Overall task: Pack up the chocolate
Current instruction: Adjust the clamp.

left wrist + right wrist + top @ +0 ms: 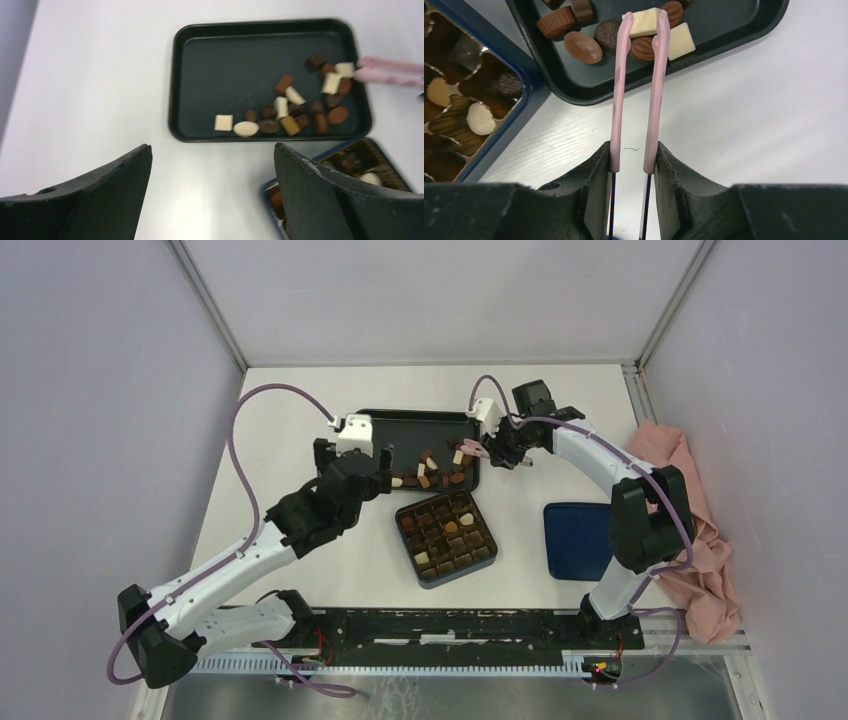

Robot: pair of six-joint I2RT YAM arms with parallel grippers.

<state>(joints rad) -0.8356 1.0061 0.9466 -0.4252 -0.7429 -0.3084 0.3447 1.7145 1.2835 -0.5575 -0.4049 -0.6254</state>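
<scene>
- Top view: chocolate [437,468] lay in the tray's [410,412] right half. Right hand [494,450] at the tray's right edge was about level with left hand [353,470] at its near-left corner. Box [446,536] sat just off the tray's near-right corner.
- Left wrist: left hand was released and empty, with chocolate strung along the tray's near-right side.
- Right wrist: right hand was holding pink tweezers [656,100], tips open around a white piece [645,21] in the tray. It lay straight ahead, long axis crosswise to the tweezers. Not yet lifted.
</scene>
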